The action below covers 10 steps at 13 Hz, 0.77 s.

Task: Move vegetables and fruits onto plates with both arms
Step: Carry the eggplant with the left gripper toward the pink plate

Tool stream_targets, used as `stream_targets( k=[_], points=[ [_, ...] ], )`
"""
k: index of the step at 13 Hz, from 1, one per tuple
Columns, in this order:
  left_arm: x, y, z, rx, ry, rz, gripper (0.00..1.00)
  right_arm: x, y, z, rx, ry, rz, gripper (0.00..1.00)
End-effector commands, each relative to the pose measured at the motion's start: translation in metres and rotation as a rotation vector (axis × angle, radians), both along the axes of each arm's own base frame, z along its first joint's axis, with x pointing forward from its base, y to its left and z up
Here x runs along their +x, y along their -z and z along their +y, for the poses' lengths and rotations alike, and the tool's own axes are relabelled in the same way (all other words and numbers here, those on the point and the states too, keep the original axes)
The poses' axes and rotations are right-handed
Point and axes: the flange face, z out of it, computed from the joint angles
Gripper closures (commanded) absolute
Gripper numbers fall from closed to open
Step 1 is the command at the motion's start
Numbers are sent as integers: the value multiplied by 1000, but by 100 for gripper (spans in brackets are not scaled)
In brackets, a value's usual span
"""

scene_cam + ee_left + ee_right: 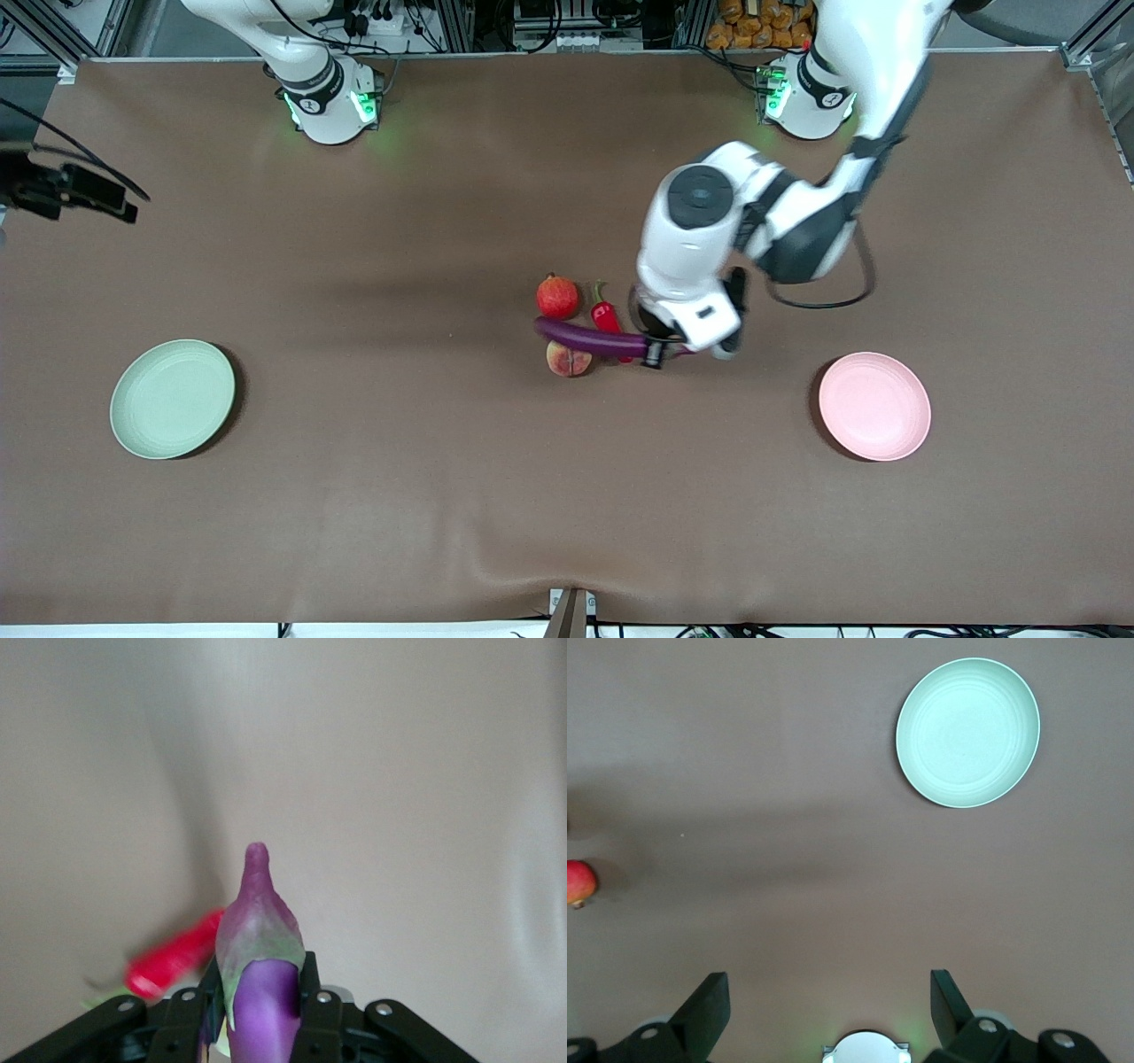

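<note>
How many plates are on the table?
2: the pale green plate lies toward the right arm's end of the table, the pale pink plate toward the left arm's end. Neither holds anything, and none seems hidden.

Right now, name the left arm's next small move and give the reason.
Probably carry the eggplant toward the pale pink plate. The left pincer is shut on the eggplant near its stem end, while the eggplant hangs well above the peach, chili and apple; moving sideways shouldn't knock them.

Front view high over table [443, 532], wrist views look down — right one shares green plate [967, 731]
</note>
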Motion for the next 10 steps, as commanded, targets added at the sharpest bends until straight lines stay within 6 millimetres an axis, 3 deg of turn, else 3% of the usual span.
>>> stream_targets(
  k=[1, 3, 5, 7, 10],
  points=[
    [16, -8, 66, 22, 200, 92, 100, 32, 51, 18, -88, -45, 85, 0],
    [37, -4, 120, 13, 312, 123, 100, 45, 70, 10, -79, -86, 94, 0],
    [54, 12, 179, 17, 426, 157, 100, 56, 80, 23, -66, -128, 62, 0],
    [65, 32, 222, 8, 494, 182, 100, 63, 98, 48, -23, -111, 80, 0],
    [80, 51, 299, -3, 618, 194, 100, 80, 121, 90, 45, 191, 56, 0]
  ],
)
